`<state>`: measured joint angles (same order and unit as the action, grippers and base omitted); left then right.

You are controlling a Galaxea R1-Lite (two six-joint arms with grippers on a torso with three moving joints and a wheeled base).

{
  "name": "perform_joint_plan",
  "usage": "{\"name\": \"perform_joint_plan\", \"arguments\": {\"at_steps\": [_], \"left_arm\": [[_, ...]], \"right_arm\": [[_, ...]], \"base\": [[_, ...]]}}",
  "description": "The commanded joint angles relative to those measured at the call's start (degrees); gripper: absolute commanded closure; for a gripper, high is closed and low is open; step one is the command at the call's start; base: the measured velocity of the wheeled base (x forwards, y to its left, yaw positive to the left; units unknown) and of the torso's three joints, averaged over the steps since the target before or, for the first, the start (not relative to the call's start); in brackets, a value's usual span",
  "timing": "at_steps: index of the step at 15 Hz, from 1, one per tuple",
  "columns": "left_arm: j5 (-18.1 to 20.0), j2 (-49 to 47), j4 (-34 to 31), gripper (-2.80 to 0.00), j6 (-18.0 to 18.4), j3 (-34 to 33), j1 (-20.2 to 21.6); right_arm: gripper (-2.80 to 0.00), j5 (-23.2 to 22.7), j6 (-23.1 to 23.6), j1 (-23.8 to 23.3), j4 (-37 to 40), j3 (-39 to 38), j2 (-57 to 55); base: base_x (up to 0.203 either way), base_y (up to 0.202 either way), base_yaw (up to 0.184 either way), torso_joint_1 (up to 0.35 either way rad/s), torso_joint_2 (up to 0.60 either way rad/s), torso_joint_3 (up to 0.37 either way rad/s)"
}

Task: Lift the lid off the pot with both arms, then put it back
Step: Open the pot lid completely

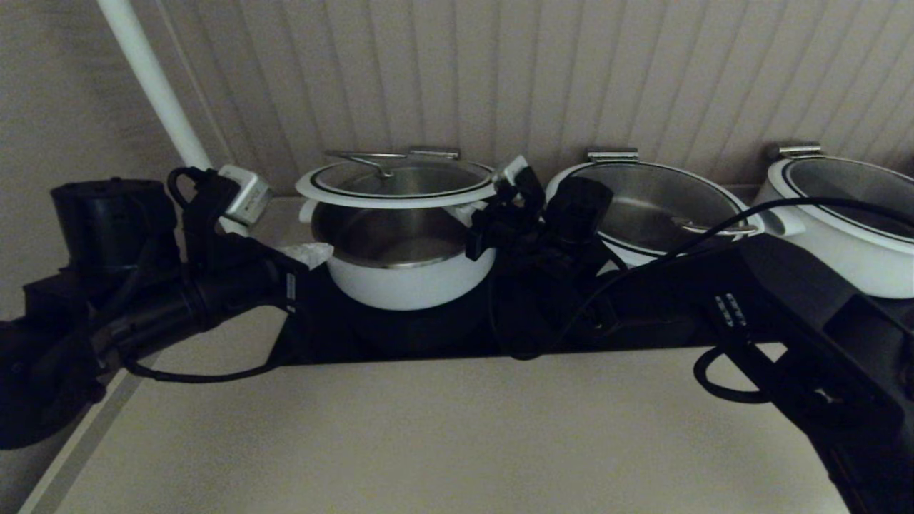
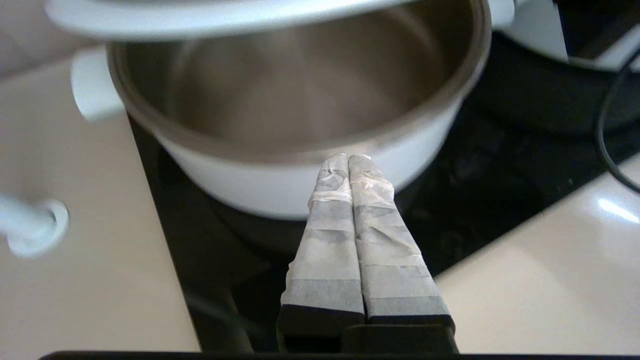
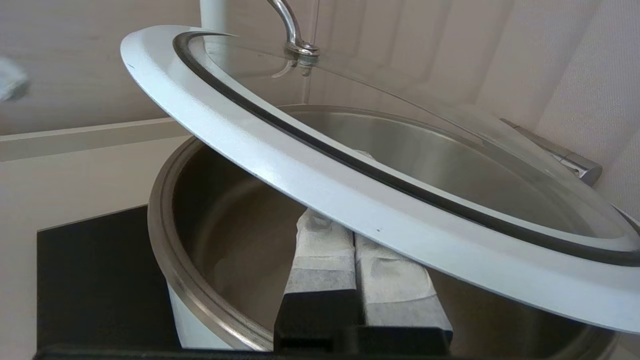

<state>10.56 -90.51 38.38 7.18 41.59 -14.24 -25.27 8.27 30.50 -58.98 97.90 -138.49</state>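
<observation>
the lid (image 1: 400,182) sits raised above the pot (image 1: 403,260), with open space between them showing the steel inside of the pot. the left arm (image 1: 214,285) reaches in from the left to the pot's side, and the right arm (image 1: 643,293) comes from the right, its end by the lid's rim. two wider pots (image 1: 653,207) stand further right on the black cooktop (image 1: 428,335).

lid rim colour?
White, with a black inner ring around the glass; the lid shows best in the right wrist view.
</observation>
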Motion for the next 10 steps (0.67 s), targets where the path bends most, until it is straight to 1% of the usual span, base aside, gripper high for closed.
{"name": "perform_joint_plan", "arguments": {"at_steps": [1,3,8,10], "left_arm": [[-0.6,-3.8,4.9,0.00,0.2,0.5,0.0],[-2.6,-6.1,7.9,0.00,0.3,1.5,-0.1],[-3.2,-9.3,8.2,0.00,0.2,5.7,-0.1],[-4.3,-10.4,8.2,0.00,0.1,6.6,-0.1]], "right_arm": [[0.00,-0.2,0.1,0.0,-0.3,0.0,0.0],[0.00,-0.2,0.0,0.0,-0.4,0.0,0.0],[0.00,-0.2,0.0,0.0,-0.3,0.0,0.0],[0.00,-0.2,0.0,0.0,-0.3,0.2,0.0]], "base": [[0.000,0.000,0.000,0.000,0.00,0.000],[0.000,0.000,0.000,0.000,0.00,0.000],[0.000,0.000,0.000,0.000,0.00,0.000],[0.000,0.000,0.000,0.000,0.00,0.000]]}}
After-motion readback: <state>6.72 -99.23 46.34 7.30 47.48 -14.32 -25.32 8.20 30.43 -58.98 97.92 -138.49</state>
